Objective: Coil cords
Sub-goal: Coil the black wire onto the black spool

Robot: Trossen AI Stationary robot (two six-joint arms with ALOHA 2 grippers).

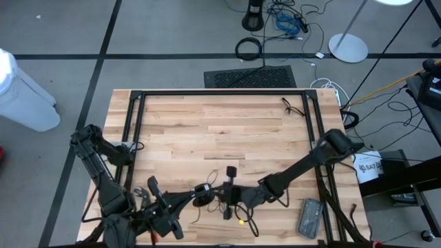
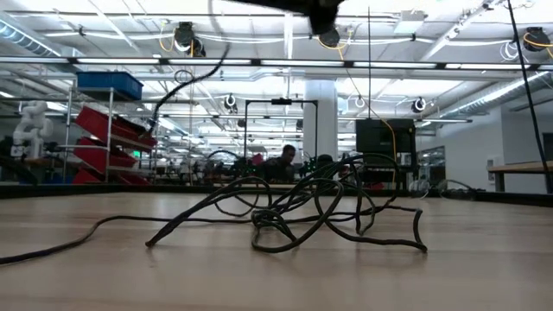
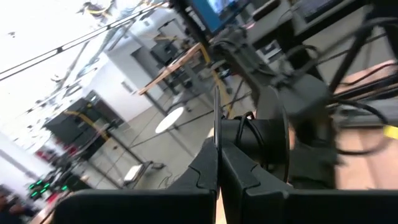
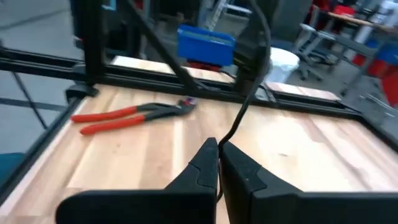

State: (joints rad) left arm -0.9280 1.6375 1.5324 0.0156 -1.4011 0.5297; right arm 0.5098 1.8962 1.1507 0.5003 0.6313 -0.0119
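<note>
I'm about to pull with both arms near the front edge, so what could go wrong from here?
1. The right claw is shut on only a thin strand of the cord; a hard pull may slip it out.
2. The cord lies in a loose tangle, so tension could tighten it into a knot.
3. The left claw, also shut, sits very near the right claw; the arms could bump.

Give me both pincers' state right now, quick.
Left pincer: shut.
Right pincer: shut on the thin black cord, which runs up from between its fingers.
</note>
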